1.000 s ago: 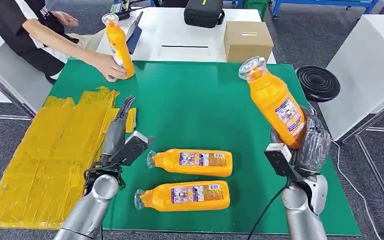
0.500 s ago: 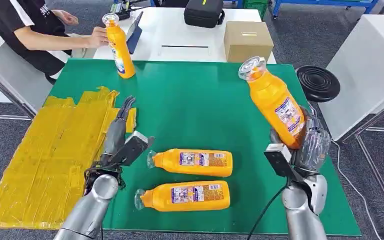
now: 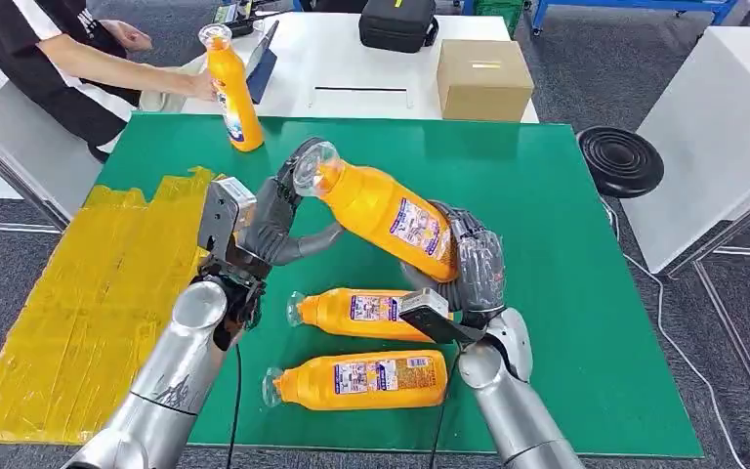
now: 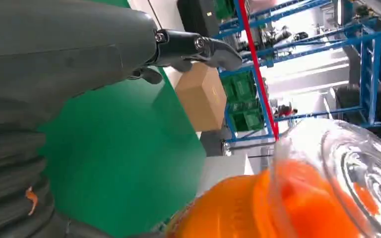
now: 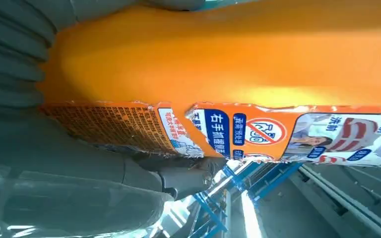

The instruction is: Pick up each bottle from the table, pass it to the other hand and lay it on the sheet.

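Right hand: the right hand [image 3: 474, 269] is gripping the lower body of a tilted orange plastic bottle with a clear cap and a printed label [image 3: 383, 210], its fingers wrapping around the labelled part; the right wrist view is showing the same bottle [image 5: 238, 74] pressed against the grey palm.
Left hand: the left hand [image 3: 278, 220] is reaching up beside the clear cap of the held bottle, its fingers [image 3: 293, 166] curving near the neck; I cannot tell whether it is gripping or merely touching. In the left wrist view the dark fingers [image 4: 198, 47] are standing apart from the cap [image 4: 347, 168], which is sitting close in front of the palm.
Held bottle: it is leaning in the air between the two hands, cap toward the left hand, base in the right hand.
Lying bottles: two more orange plastic bottles are lying on their sides on the green table mat [image 3: 547, 195], one [image 3: 376, 315] just below the right hand, the other [image 3: 361, 383] nearer the robot.
Sheet: the crumpled yellow sheet [image 3: 88, 293] is lying to the outer side of the left hand.
Standing bottle: another orange bottle [image 3: 229, 93] is standing upright at the far edge beyond the left hand, with a person's hand [image 3: 200, 86] touching it.
Beyond the mat: a brown cardboard box [image 3: 483, 76] is sitting on a white table [image 3: 352, 59].
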You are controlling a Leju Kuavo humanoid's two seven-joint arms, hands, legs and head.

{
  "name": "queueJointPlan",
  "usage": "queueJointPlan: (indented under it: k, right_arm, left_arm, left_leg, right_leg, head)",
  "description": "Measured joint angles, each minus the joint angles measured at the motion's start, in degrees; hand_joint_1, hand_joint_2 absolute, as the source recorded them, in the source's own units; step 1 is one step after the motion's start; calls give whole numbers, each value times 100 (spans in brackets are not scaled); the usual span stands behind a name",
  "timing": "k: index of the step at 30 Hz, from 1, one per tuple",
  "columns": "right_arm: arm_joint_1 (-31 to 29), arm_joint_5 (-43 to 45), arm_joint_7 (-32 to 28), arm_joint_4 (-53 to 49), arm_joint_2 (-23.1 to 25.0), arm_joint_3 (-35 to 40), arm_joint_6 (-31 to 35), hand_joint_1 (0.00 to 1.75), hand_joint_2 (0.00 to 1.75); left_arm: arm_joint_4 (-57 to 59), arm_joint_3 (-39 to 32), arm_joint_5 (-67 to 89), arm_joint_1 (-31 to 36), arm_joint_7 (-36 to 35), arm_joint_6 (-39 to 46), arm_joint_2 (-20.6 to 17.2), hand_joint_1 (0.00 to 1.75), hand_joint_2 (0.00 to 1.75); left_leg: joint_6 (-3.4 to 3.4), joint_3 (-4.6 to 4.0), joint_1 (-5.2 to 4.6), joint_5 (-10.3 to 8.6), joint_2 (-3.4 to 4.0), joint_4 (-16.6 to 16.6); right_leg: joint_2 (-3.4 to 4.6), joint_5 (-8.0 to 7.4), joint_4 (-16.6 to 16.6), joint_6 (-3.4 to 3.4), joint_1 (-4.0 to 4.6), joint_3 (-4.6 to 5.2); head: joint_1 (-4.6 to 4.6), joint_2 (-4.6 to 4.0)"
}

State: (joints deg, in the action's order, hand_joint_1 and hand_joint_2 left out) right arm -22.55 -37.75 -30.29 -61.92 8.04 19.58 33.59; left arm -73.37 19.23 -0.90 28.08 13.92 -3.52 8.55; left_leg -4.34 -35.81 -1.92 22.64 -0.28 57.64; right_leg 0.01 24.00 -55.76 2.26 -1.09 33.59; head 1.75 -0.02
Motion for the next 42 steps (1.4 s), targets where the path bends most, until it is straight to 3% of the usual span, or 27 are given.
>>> queueJointPlan:
  k: [12, 17, 30, 42]
  right_arm:
    - [-154, 57, -13, 100, -2, 127, 4, 175, 175]
    - [-266, 129, 35, 144, -20, 111, 337, 175, 175]
    - [-422, -127, 105, 164, -103, -651, 597, 175, 175]
    - [-385, -674, 181, 164, -22, -818, 597, 175, 175]
  left_arm:
    - [-2, 11, 13, -4, 0, 133, -74, 0, 175]
    - [-24, 11, 11, -48, 7, 159, -103, 0, 175]
    - [-343, 68, -422, -225, 85, -835, -317, 0, 175]
    - [-695, 164, -997, -295, -122, -1314, -282, 0, 175]
  left_leg:
    - [0, -1, -5, 0, -1, 0]
    - [-2, -1, -6, -2, -1, 0]
    - [-3, -1, -6, -2, -1, 0]
    - [-4, -1, -6, -3, -1, 0]
  right_leg:
    - [-1, 0, 1, 1, -1, 0]
    - [-1, -1, 1, 1, -1, 1]
    - [-1, -1, 1, 1, -1, 2]
    - [-1, -1, 2, 1, 0, 5]
  head:
    - [0, 0]
    - [2, 0]
    - [0, 0]
    - [-2, 0]
